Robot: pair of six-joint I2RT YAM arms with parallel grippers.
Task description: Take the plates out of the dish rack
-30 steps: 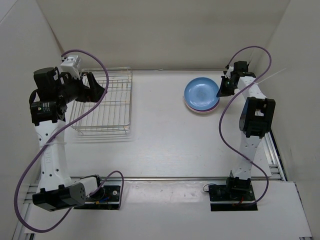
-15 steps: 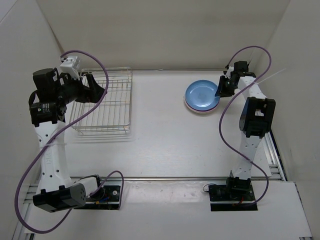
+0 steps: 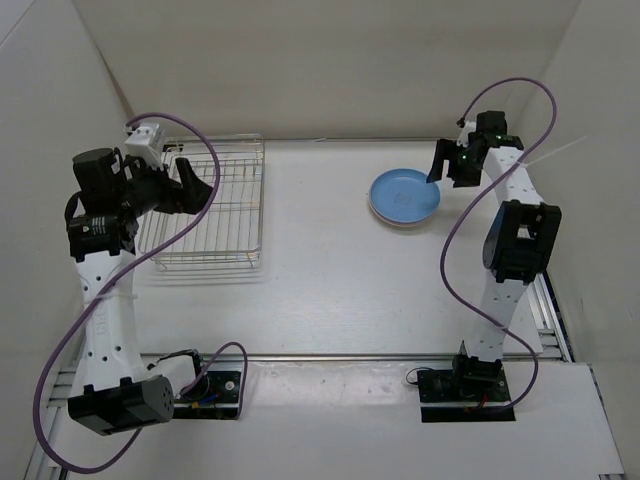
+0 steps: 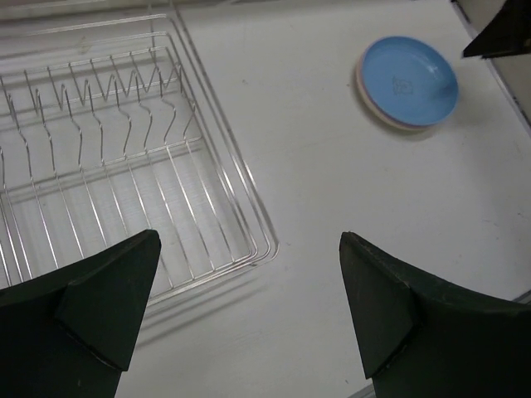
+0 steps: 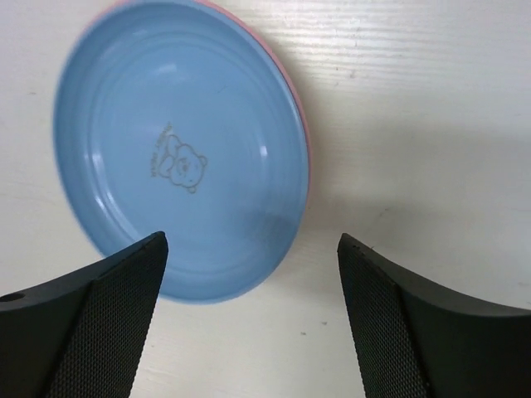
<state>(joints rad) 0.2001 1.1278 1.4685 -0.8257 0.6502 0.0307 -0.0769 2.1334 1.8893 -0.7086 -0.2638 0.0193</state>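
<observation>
A light blue plate (image 3: 404,194) lies flat on top of a stack at the back right of the table. A pink plate's rim (image 5: 297,112) peeks out beneath it. My right gripper (image 3: 446,165) hovers open just off the stack's right edge. In the right wrist view the blue plate (image 5: 178,157) lies ahead of my right gripper (image 5: 251,239), which holds nothing. The silver wire dish rack (image 3: 215,205) stands at the back left with no plate in it. My left gripper (image 3: 195,183) hangs open above the rack (image 4: 124,166). The left wrist view shows my left gripper (image 4: 249,240) and the far blue plate (image 4: 408,79).
White walls enclose the table (image 3: 330,270) on the left, back and right. A metal rail (image 3: 350,357) runs along the near edge by the arm bases. Purple cables loop off both arms.
My right gripper has opened and let go of the blue plate, which now lies flat on the stack. The right arm has risen a little. The left arm has shifted slightly.
</observation>
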